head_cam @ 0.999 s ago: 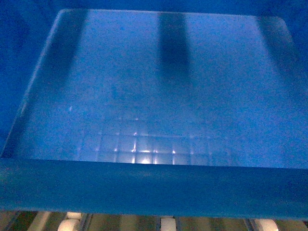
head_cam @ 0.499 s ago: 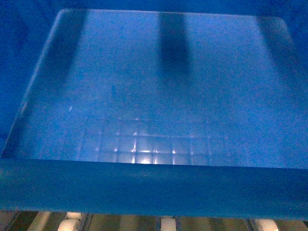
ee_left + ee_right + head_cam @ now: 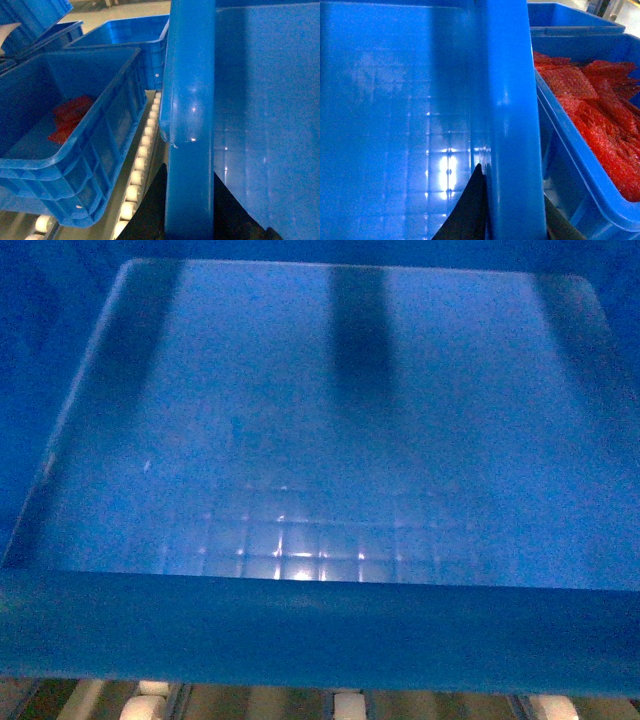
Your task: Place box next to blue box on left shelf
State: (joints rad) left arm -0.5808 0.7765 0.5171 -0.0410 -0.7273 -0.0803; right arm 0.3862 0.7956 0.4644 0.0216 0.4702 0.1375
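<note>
Box [image 3: 320, 440], a stiff, bulky, empty crate best carried by its thick side rims, hangs just over the left shelf's rollers [image 3: 140, 160] between two other crates, each hand apparently pinching a rim, left [image 3: 190, 220] and right [image 3: 512, 220].

Dim, blurry blue up top.
My head view shows 3 dark shadow stripes and small white glints on the box [image 3: 320, 440] floor.

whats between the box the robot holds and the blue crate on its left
In the left wrist view, a bare strip of shelf rail with white rollers separates the held box from the neighbouring crate.
</note>
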